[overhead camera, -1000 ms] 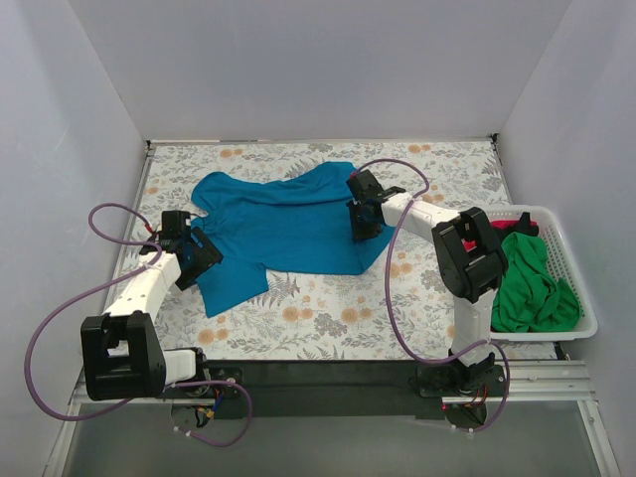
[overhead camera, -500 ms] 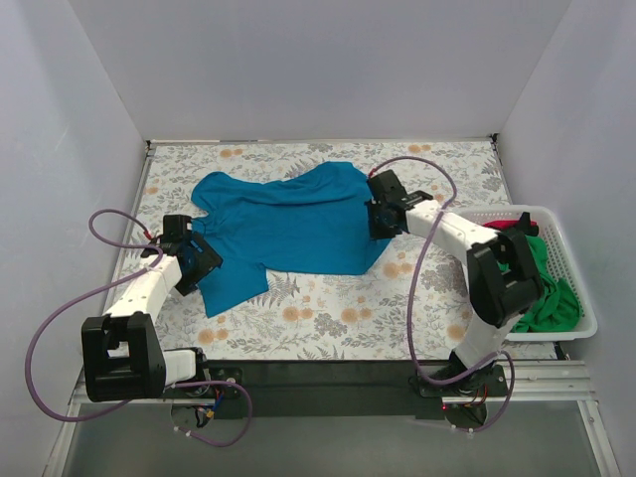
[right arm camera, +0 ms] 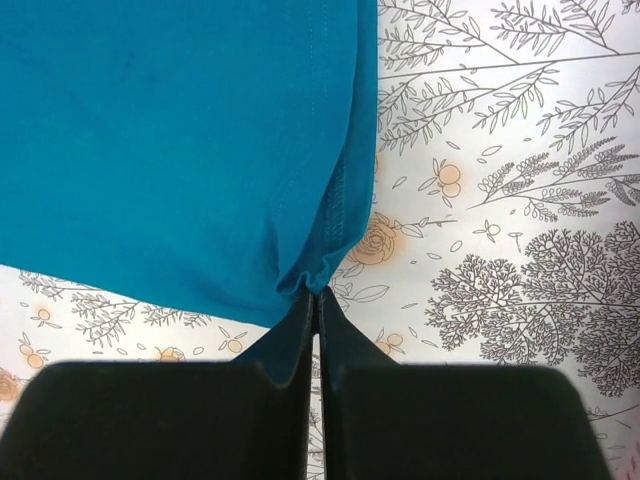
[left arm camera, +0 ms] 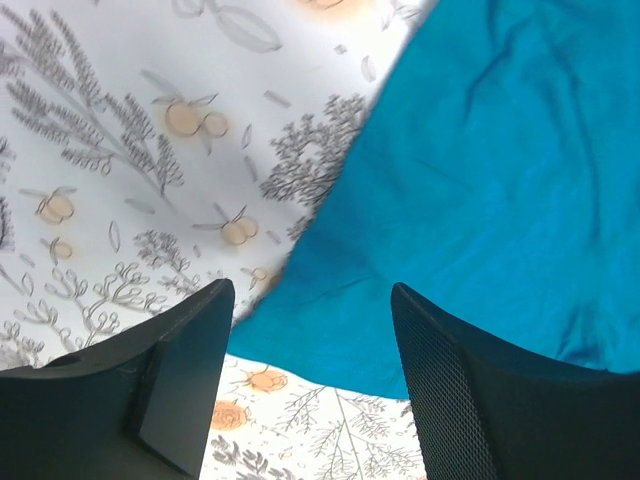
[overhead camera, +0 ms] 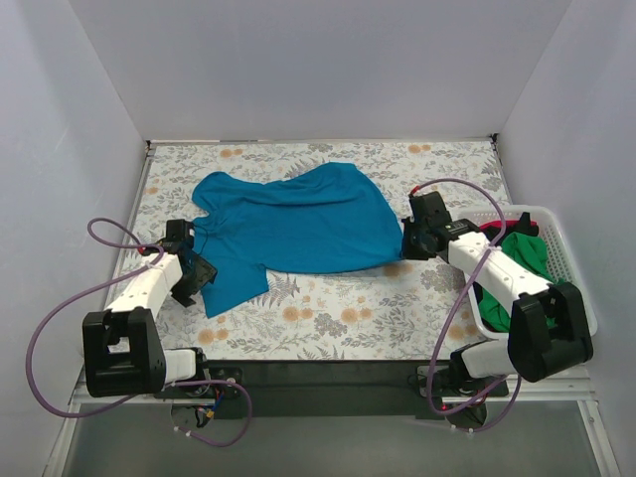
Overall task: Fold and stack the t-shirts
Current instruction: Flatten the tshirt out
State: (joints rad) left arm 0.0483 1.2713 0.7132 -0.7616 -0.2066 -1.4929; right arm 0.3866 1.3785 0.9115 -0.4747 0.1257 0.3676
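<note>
A teal t-shirt [overhead camera: 288,224] lies spread across the middle of the flowered table [overhead camera: 328,308], mostly flat with a few soft wrinkles. One sleeve points to the far left corner, and a flap of cloth trails down toward the near left.

The right hand [overhead camera: 409,238] is at the shirt's right edge. In its wrist view the right hand [right arm camera: 315,300] has its two fingers pressed tight together on the very corner of the hem, and the cloth bunches into a small pucker where they pinch it. The stitched hem runs straight up from that point, with bare table to its right.

The left hand [overhead camera: 196,270] sits low at the shirt's near left flap. From its own camera the left hand [left arm camera: 310,295] is spread wide, one dark finger [left arm camera: 185,380] over the printed table and the other over the teal cloth, with the flap's edge running between them. I cannot tell whether either finger touches the fabric.

Off to the right, a white slatted basket [overhead camera: 566,260] rests at the table's edge. A green shirt [overhead camera: 527,256] is heaped in it and a bit of red shirt [overhead camera: 497,227] shows at its far end. The right arm stretches across the basket's near side.
</note>
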